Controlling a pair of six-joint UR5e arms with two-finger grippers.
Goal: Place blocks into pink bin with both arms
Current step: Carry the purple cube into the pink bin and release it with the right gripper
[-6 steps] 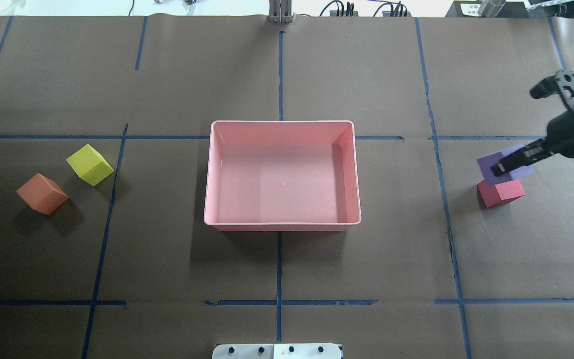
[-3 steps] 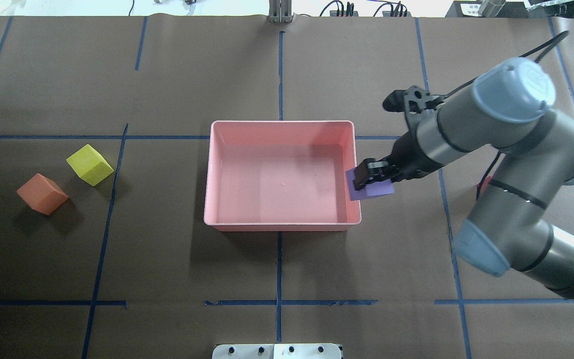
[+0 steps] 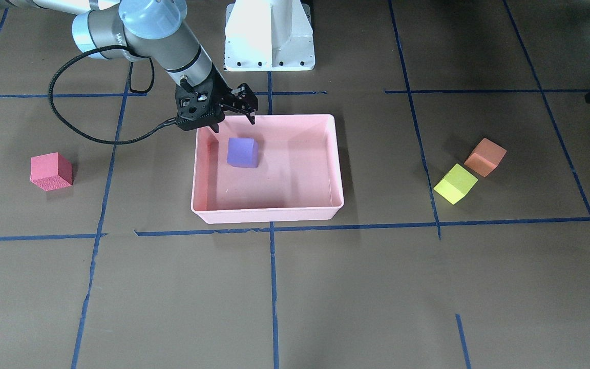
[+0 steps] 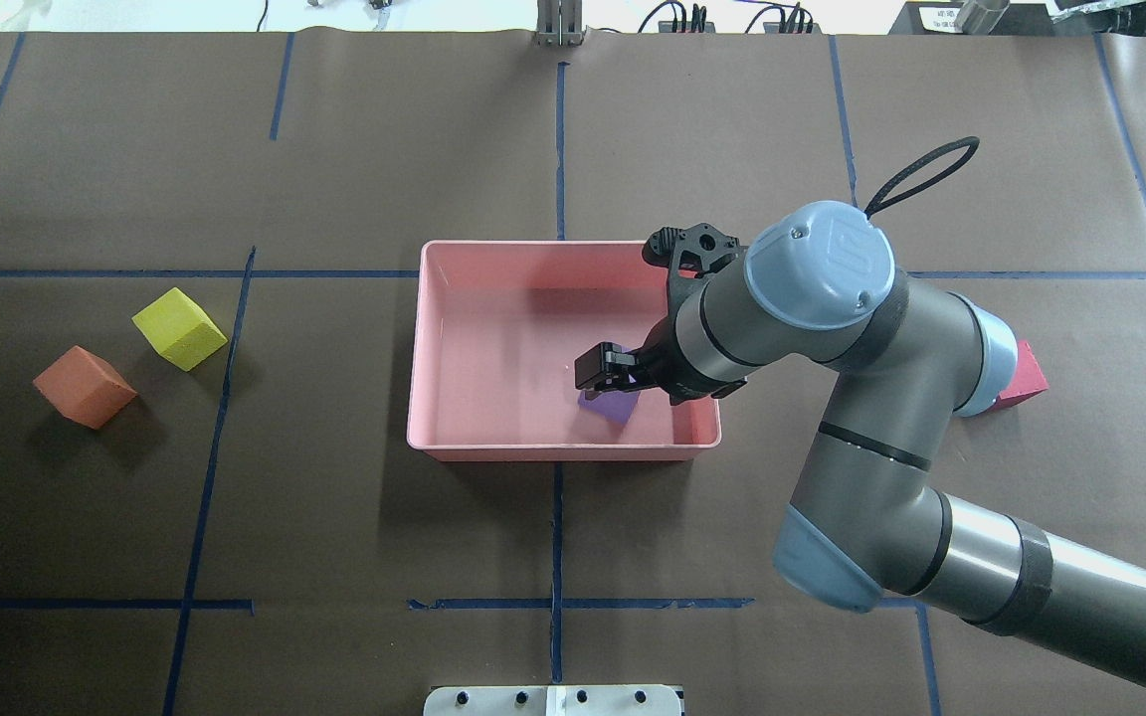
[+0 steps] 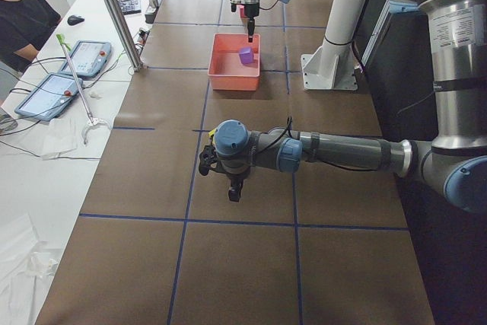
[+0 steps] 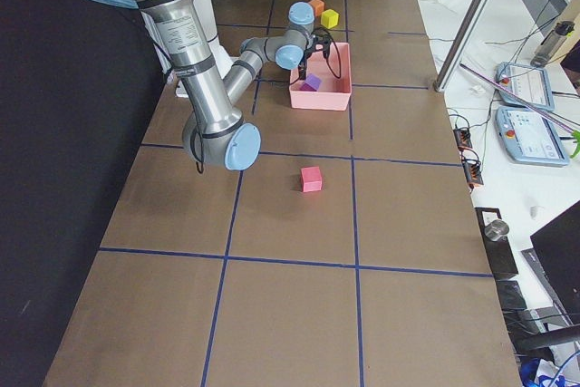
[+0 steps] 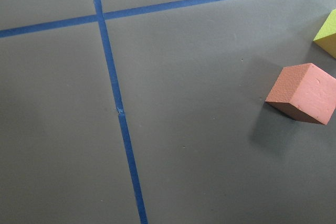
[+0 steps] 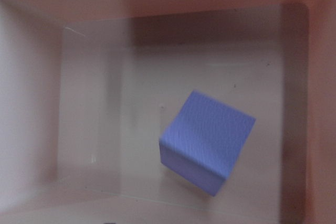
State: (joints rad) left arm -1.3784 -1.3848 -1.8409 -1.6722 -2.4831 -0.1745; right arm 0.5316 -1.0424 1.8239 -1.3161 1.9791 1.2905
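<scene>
The purple block (image 3: 243, 152) is inside the pink bin (image 3: 269, 214), near its wall on the robot's right, free of any fingers. My right gripper (image 3: 233, 123) hovers just above it, open and empty. In the right wrist view the purple block (image 8: 207, 140) shows blurred, still falling to the bin floor. The red-pink block (image 3: 50, 171) lies on the table to the robot's right, half hidden by the arm overhead. The orange block (image 4: 84, 386) and yellow-green block (image 4: 179, 328) sit together on the left. My left gripper (image 5: 232, 188) hangs over bare table near them; it is empty, but I cannot tell whether it is open.
Blue tape lines grid the brown table. The white pedestal base (image 3: 269, 36) stands behind the bin. A person (image 5: 23, 13) sits at a side table with tablets (image 5: 91, 55). A metal post (image 5: 114, 13) rises at the table's far edge.
The right arm carried the purple block from beside the red-pink block leftward over the bin's rim, then let it go inside. The other blocks have not moved.
</scene>
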